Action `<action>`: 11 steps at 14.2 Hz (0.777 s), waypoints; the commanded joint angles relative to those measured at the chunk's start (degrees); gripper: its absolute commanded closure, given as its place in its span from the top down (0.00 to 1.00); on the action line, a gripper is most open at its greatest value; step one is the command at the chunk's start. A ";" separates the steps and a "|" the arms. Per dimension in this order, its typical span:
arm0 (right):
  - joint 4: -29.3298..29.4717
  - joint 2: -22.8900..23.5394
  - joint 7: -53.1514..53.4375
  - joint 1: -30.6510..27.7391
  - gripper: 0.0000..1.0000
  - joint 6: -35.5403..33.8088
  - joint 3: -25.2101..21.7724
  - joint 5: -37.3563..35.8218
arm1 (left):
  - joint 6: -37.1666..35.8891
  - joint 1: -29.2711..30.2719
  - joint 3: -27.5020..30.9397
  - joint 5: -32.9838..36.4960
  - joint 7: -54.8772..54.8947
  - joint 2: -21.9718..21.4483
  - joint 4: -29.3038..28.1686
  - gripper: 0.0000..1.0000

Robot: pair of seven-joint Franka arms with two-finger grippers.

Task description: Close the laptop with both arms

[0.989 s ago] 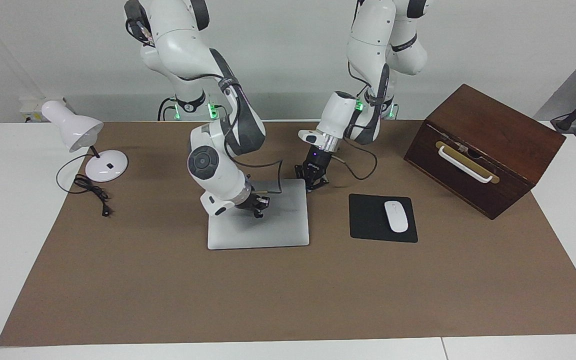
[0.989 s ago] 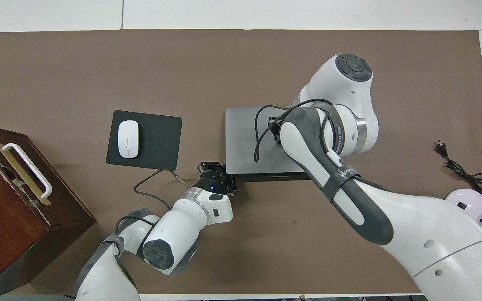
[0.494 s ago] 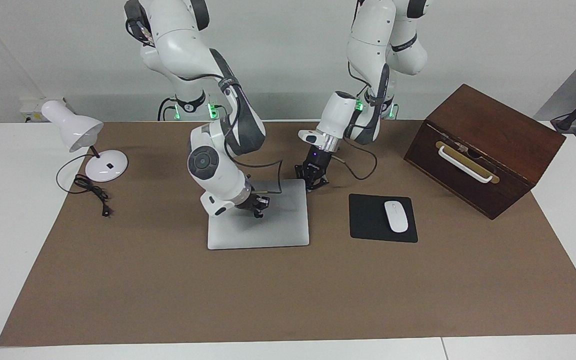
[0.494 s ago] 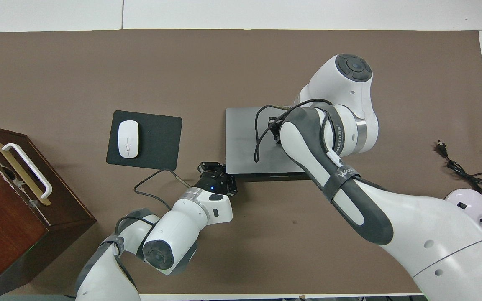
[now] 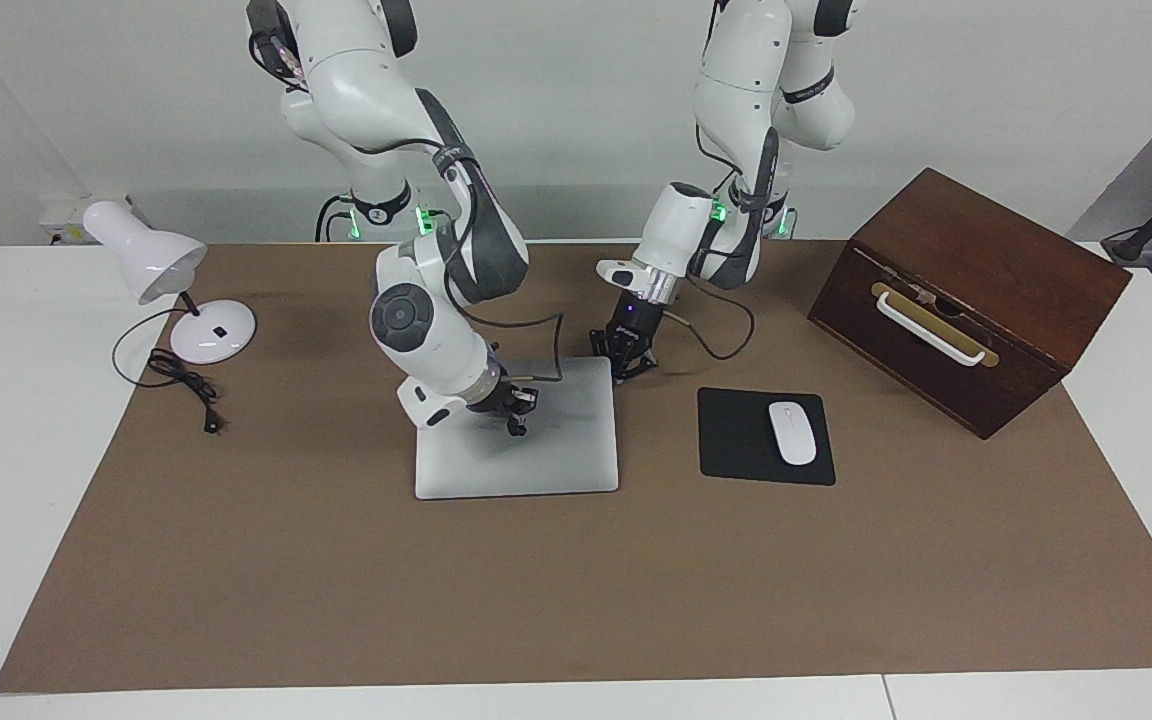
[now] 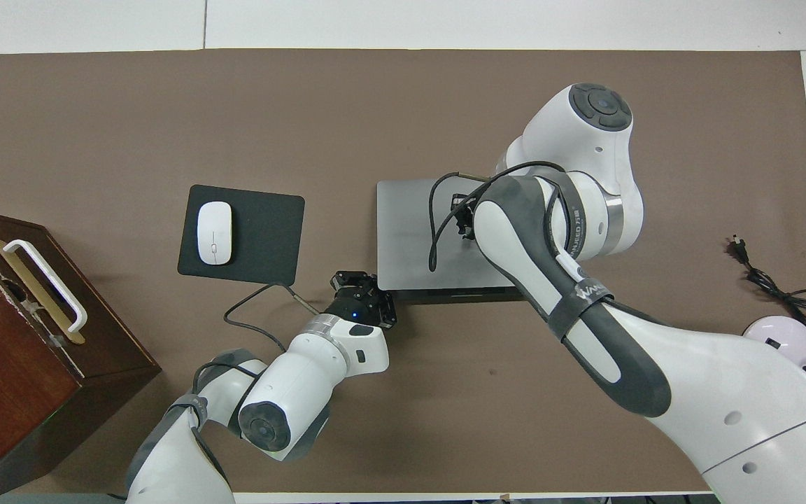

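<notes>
Overhead, right arm (image 6: 585, 294) hides laptop (image 5: 536, 460), right pincer (image 5: 516, 426)

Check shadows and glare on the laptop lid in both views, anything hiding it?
Facing view: soft grey shadow on the laptop lid under the right gripper; no glare. Overhead view: the right arm covers much of the lid; left gripper sits at its corner.

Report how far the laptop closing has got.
Done: the laptop lies flat, its lid down on the base. In hand: the right gripper, shut, is just over the lid; the left gripper, shut, is at the laptop's corner nearest the robots, toward the mouse pad. Left: both arms pull clear.
</notes>
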 commanded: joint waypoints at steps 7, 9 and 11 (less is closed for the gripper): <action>-0.23 -5.02 -5.97 -4.27 0.00 -2.22 -0.34 0.75 | -2.57 -1.69 0.93 -0.52 -6.63 2.34 -4.93 0.00; -0.14 -6.51 -8.35 -6.73 0.00 -3.80 -0.43 0.57 | -2.57 -1.69 0.93 -0.52 -7.42 1.90 -4.93 0.00; 1.17 -8.44 -10.11 -8.75 0.00 -6.17 -0.52 -2.39 | -2.66 -1.51 0.93 -0.52 -7.77 0.93 -5.01 0.00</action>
